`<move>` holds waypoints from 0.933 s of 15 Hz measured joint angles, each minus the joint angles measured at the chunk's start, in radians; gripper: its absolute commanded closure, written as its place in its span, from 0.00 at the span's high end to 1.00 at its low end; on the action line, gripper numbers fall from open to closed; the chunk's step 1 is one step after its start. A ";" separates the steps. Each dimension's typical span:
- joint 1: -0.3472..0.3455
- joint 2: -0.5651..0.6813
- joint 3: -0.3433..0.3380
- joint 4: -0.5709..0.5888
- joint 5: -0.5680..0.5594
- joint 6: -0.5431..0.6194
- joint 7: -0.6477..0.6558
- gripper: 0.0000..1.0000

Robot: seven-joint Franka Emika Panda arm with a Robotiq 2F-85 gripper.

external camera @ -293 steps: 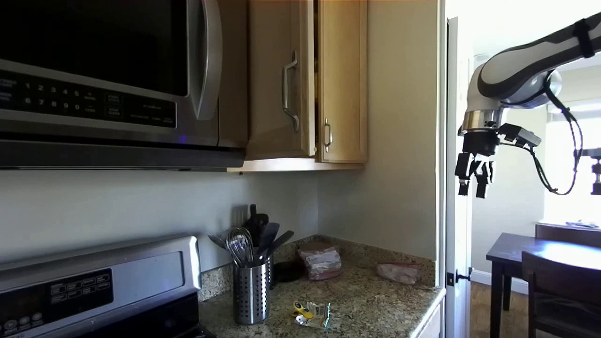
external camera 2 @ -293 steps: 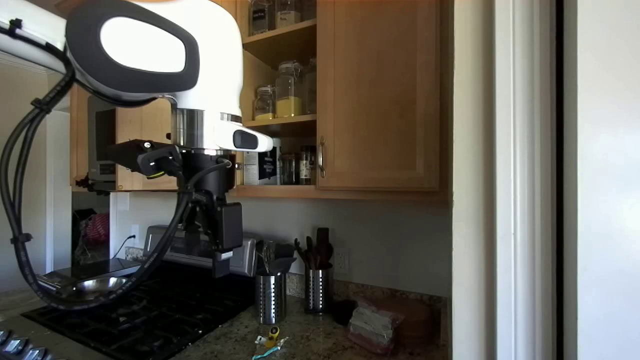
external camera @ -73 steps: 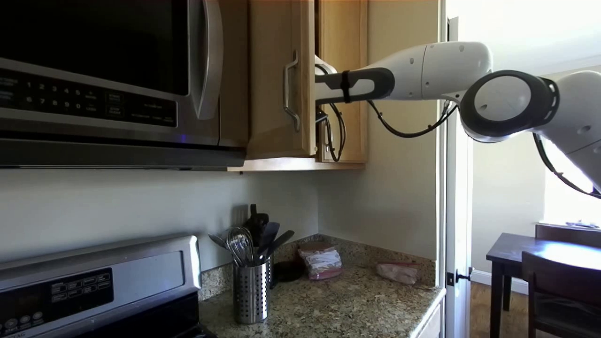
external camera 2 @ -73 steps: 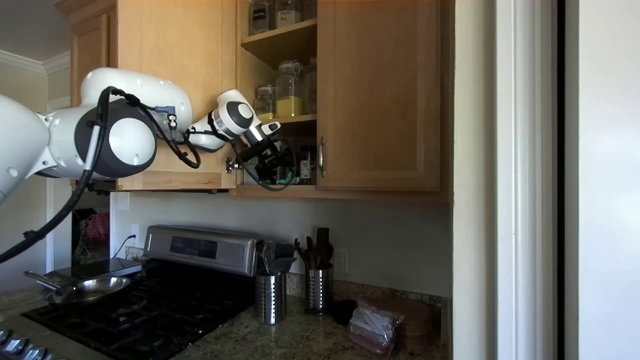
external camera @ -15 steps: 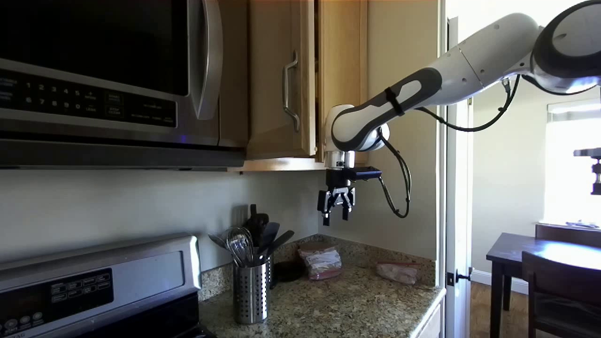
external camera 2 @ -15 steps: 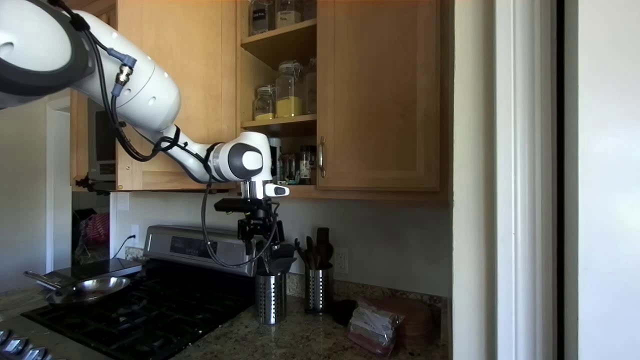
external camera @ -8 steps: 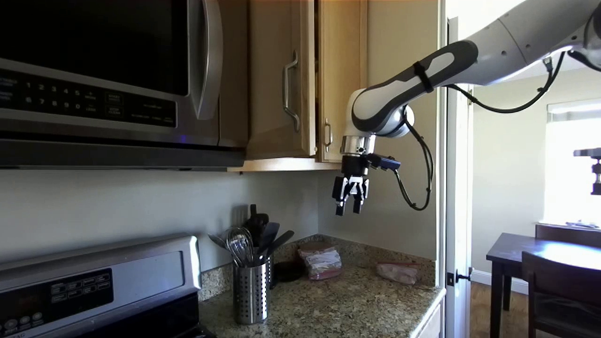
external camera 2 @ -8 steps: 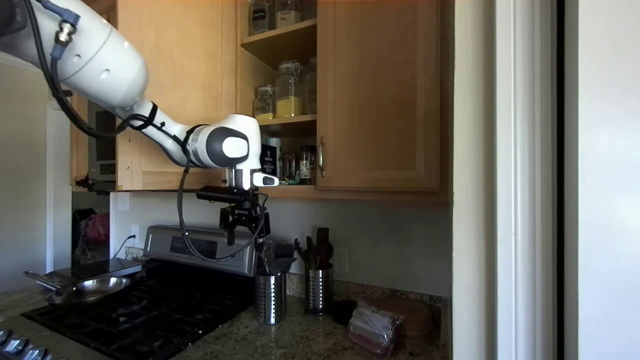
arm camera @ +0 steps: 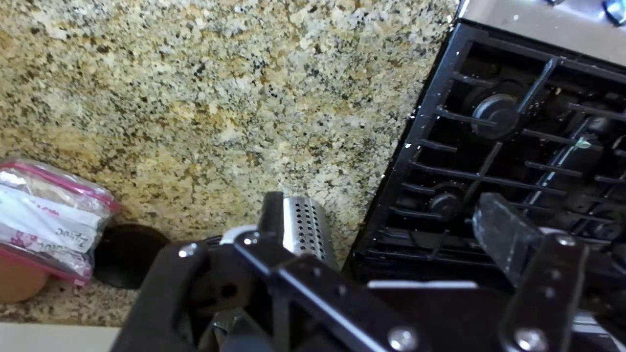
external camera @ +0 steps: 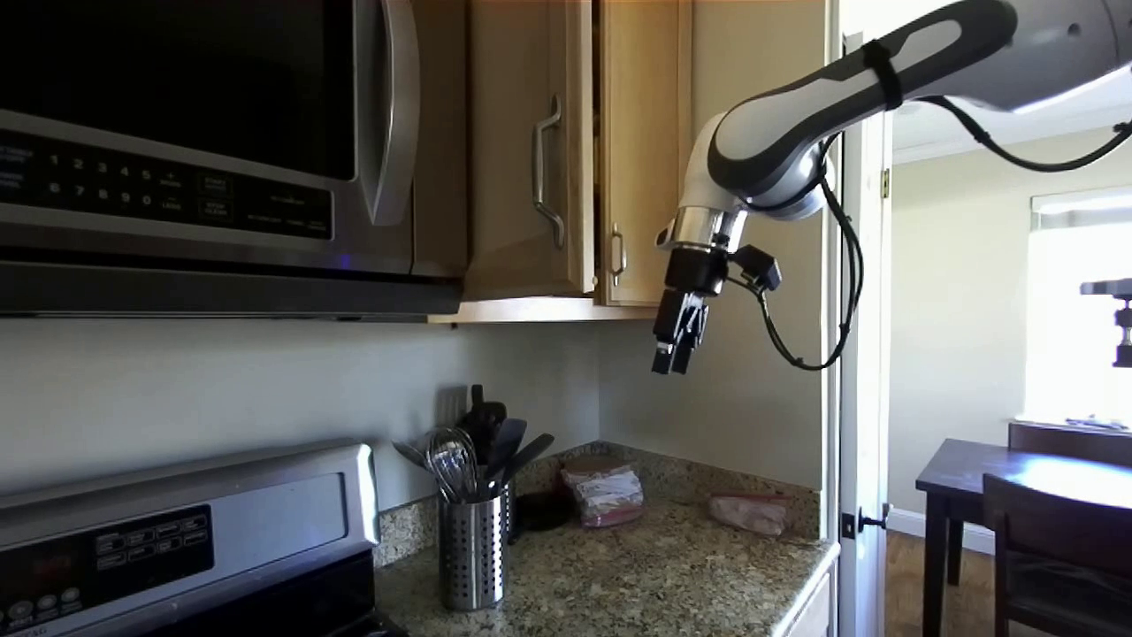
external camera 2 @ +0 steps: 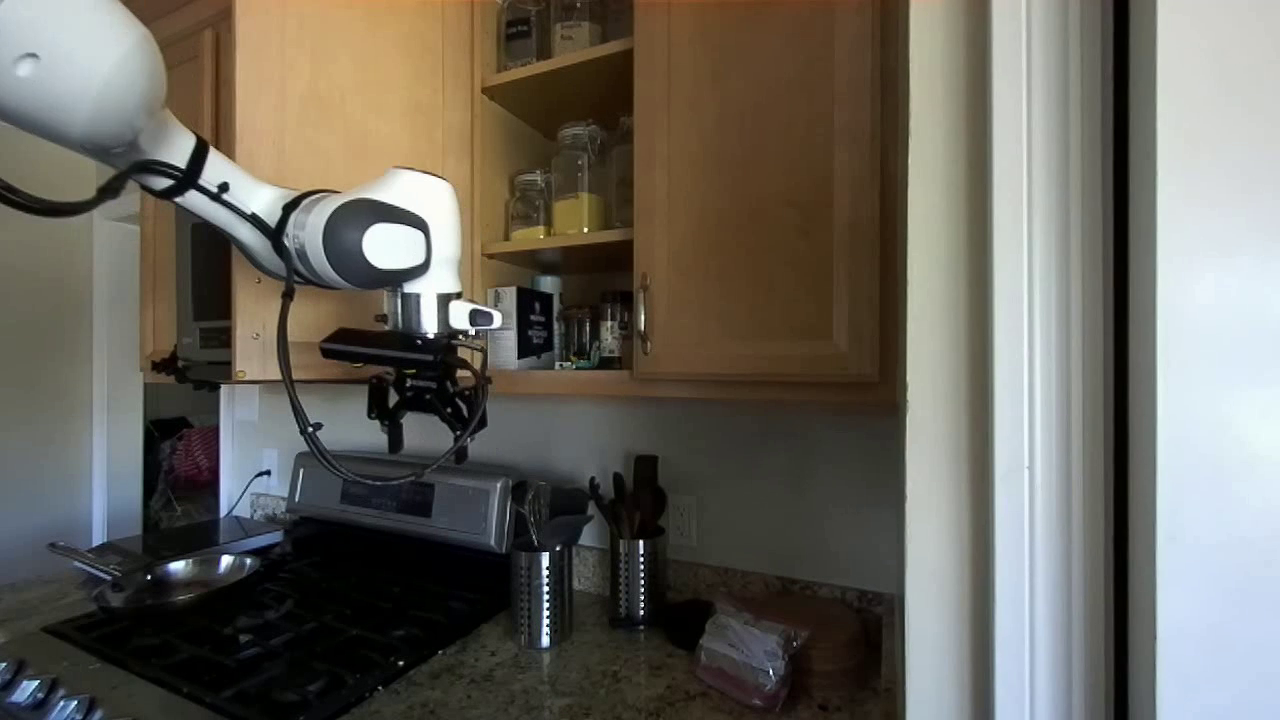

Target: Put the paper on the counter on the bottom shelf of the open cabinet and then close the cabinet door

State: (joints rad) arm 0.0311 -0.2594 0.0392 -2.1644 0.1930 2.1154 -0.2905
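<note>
The paper [external camera 2: 572, 364] is a tiny pale scrap with teal and yellow bits at the front of the bottom shelf [external camera 2: 600, 381], beside a dark-lidded jar; its outline is hard to make out. The cabinet door [external camera 2: 350, 90] stands swung open to the left of the shelves; its framed front with bar handle shows in an exterior view [external camera: 508, 177]. My gripper [external camera 2: 428, 445] is open and empty, pointing down, at the level just below the door's lower edge, apart from everything. Its spread fingers also show in the wrist view [arm camera: 386, 217], above the counter [arm camera: 220, 98] and stove.
A closed neighbouring door [external camera 2: 760, 190] covers the cabinet's right half. A salt box [external camera 2: 520, 325] and jars stand on the shelves. Below are utensil cups [external camera 2: 541, 600], a plastic bag [external camera 2: 750, 660], the stove [external camera 2: 330, 600] and a pan [external camera 2: 190, 578]. A microwave [external camera: 265, 203] is beside the cabinet.
Earlier the paper lay on the counter; then my gripper reached into the cabinet. Now the paper is on the shelf, and my open gripper has drawn back, down and away from the shelves.
</note>
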 measured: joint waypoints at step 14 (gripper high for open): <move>0.076 -0.087 -0.005 -0.026 0.039 -0.017 -0.091 1.00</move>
State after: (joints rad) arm 0.1076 -0.3466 0.0343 -2.1901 0.2318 2.0981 -0.3811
